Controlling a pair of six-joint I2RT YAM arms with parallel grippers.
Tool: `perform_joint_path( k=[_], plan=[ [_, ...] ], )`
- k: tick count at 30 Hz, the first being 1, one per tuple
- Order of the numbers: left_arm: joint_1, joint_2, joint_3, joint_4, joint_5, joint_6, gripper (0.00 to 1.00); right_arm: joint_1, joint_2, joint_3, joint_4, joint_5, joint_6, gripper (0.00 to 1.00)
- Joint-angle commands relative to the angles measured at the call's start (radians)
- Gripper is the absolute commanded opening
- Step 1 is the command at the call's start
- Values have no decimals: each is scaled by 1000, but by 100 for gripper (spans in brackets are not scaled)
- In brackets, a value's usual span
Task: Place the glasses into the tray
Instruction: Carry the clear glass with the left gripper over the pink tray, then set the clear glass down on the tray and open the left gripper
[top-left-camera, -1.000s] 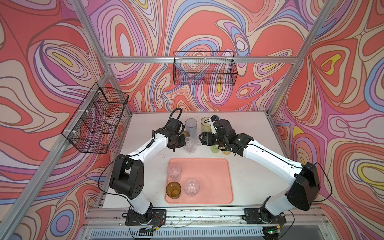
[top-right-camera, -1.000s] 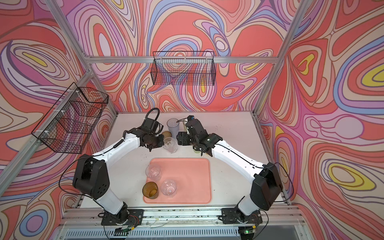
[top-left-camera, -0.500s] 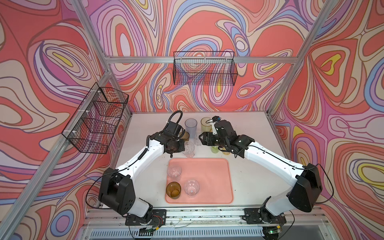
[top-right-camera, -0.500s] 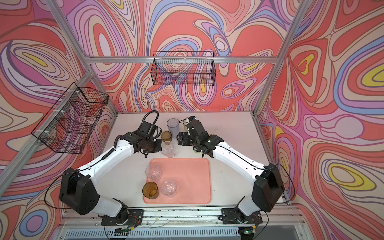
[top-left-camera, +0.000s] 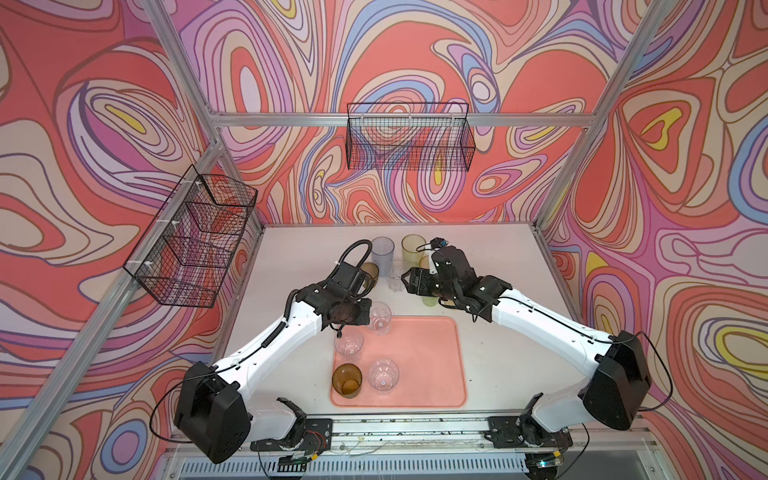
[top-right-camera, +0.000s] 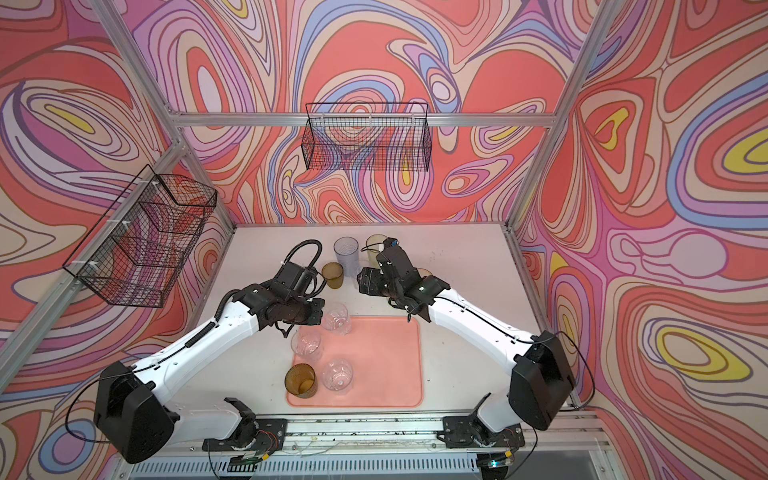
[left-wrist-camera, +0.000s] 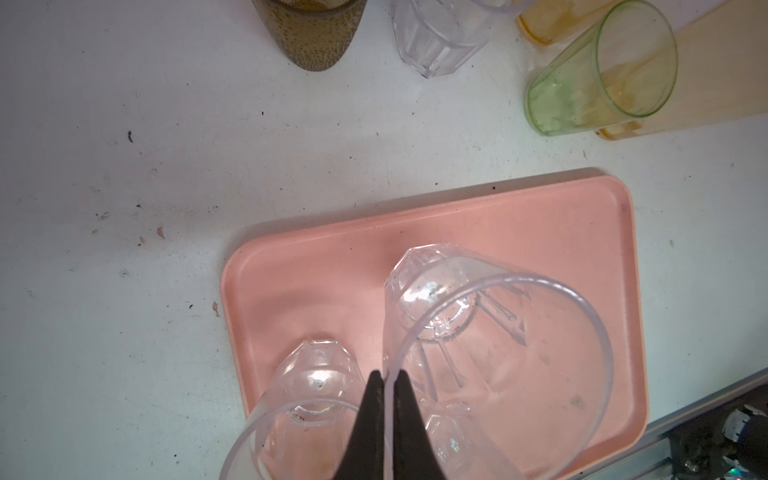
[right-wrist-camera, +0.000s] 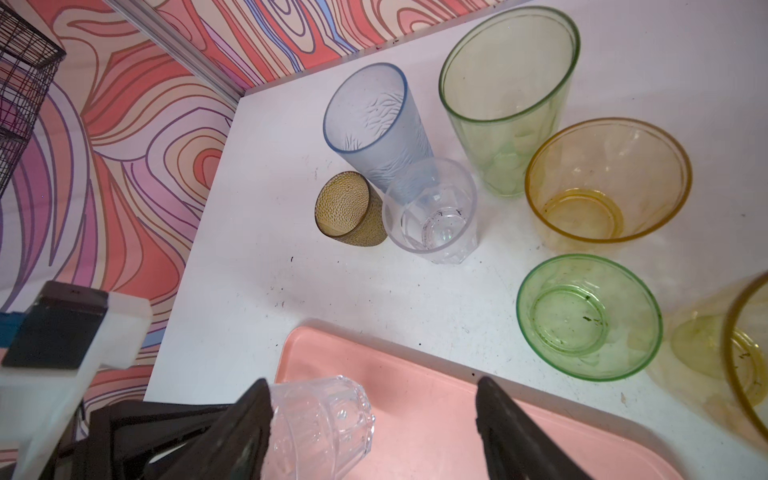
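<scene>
My left gripper (left-wrist-camera: 385, 376) is shut on the rim of a clear faceted glass (left-wrist-camera: 498, 353) and holds it over the back left corner of the salmon tray (top-left-camera: 428, 361). In both top views the held glass (top-left-camera: 380, 318) (top-right-camera: 336, 318) sits beside the left gripper (top-left-camera: 368, 318). Three glasses stand in the tray: two clear (top-left-camera: 349, 343) (top-left-camera: 383, 374) and one brown (top-left-camera: 347, 380). My right gripper (right-wrist-camera: 374, 386) is open and holds nothing. It hovers by the table group: pale blue (right-wrist-camera: 374, 124), yellow-green (right-wrist-camera: 507, 91), orange (right-wrist-camera: 606, 178), green (right-wrist-camera: 588, 316), brown (right-wrist-camera: 349, 210) and clear (right-wrist-camera: 432, 212).
Black wire baskets hang on the back wall (top-left-camera: 409, 137) and the left wall (top-left-camera: 195, 241). Aluminium frame posts stand at the table's back corners. The right half of the tray (top-right-camera: 382, 365) is bare. A further yellow glass (right-wrist-camera: 727, 345) shows at the edge of the right wrist view.
My left arm has carried the clear glass from beside the table group towards the front, over the tray's back left corner. The right arm has hardly moved and stays open.
</scene>
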Motion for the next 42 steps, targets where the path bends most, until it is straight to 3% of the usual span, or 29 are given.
perform_joint_path(
  k=[1,42],
  plan=[
    [-25,-22,-10,-9,-20,16,0,-5,-28,-17,27,2,34,79],
    [-141,18,-106,21,-93,-11,0,-6,4,-24,31,-35,55,80]
  ],
)
